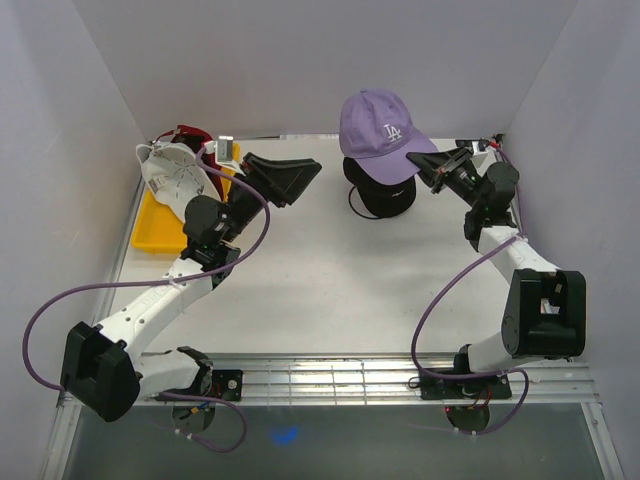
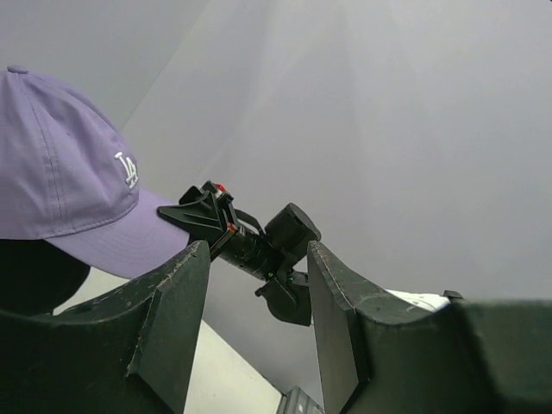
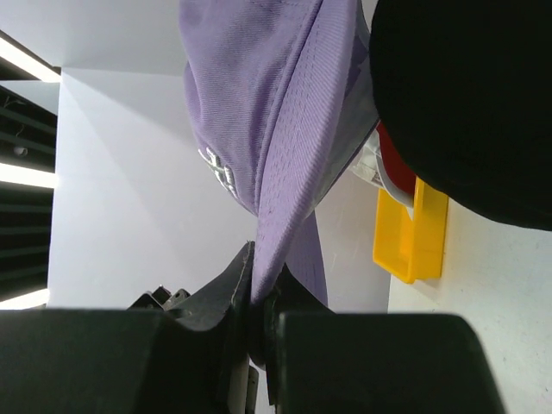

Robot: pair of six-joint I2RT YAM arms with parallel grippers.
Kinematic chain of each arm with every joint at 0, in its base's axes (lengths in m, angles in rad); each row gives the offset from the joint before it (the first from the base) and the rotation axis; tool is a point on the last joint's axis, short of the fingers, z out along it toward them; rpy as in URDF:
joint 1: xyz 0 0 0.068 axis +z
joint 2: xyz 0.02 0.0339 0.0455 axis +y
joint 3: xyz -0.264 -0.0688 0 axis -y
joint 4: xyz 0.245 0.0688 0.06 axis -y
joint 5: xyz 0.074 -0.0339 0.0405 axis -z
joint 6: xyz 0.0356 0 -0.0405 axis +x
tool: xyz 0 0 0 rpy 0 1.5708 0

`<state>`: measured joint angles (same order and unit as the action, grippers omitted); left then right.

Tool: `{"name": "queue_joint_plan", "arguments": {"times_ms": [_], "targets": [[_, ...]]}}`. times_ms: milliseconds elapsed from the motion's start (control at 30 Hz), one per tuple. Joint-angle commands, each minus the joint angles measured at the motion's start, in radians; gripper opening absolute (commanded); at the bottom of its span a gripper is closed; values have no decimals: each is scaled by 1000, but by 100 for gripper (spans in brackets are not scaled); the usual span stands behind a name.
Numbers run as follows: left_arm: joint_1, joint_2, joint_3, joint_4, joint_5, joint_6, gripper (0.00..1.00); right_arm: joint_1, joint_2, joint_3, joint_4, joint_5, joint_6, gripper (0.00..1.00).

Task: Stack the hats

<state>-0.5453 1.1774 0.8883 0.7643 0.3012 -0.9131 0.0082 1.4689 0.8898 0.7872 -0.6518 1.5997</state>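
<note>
One lavender cap (image 1: 380, 125), brim pinched in right claw (image 1: 424, 162); left claw (image 1: 298, 185) part open.

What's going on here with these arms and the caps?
Two robot arms are stacking baseball caps. The right gripper is pinching the brim of the purple cap, holding it over the black cap in the middle of the table. I cannot tell whether it rests fully on it. The left gripper is open and empty, pointing towards that pile. A white cap and a red cap sit at the yellow tray on the left.
</note>
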Motion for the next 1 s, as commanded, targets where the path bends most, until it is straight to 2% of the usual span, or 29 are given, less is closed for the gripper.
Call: {"name": "queue_joint_plan", "arguments": {"times_ms": [0, 533, 967], "targets": [[1, -5, 15, -5, 18, 13, 59, -40, -1, -28, 89, -25, 3, 8], [1, 34, 35, -19, 36, 13, 59, -70, 53, -95, 80, -65, -57, 8], [19, 68, 77, -56, 62, 23, 59, -82, 99, -106, 118, -55, -17, 8]]}}
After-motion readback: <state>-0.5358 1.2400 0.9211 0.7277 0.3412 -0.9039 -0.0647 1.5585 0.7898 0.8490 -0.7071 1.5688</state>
